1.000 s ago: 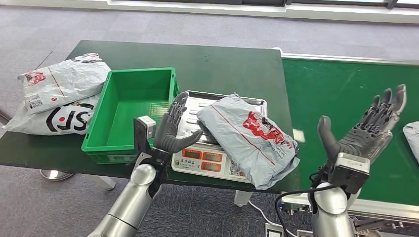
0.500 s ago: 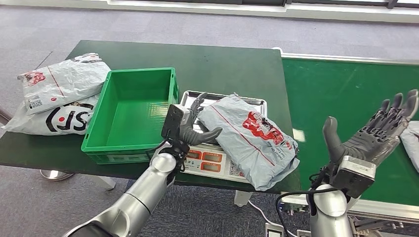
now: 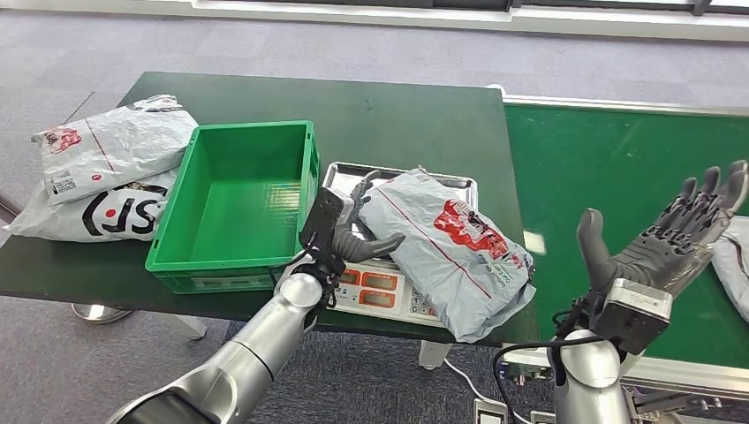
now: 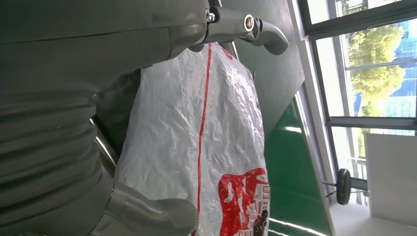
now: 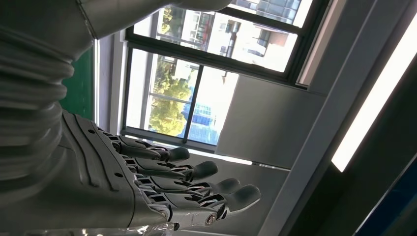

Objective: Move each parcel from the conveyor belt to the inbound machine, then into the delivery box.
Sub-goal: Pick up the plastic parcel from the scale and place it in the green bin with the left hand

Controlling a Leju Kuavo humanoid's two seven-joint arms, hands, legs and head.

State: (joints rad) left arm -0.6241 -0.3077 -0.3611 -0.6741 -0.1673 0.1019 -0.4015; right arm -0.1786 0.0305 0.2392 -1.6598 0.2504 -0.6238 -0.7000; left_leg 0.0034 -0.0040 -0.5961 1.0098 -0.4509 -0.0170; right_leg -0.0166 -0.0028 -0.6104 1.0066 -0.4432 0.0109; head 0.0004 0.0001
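grey parcel [image 3: 446, 250] is lying on the scale tray [image 3: 344, 177], overhanging the bench [image 3: 397, 115] front, so the weigh step looks done or underway. left hand [image 3: 346, 228] is reaching at its near edge, fingers apart, touching but not yet gripping it as far as i can tell. green crate [image 3: 228, 199] is sitting empty just beside. right hand [image 3: 676, 231] is hanging wide open over the conveyor belt [image 3: 609, 150], holding nothing. another parcel [image 3: 731, 265] is waiting at the belt edge

Dark green table [image 3: 397, 115], grey carpet floor [image 3: 353, 49], windows [image 5: 196, 98], trees outside [image 4: 373, 46]
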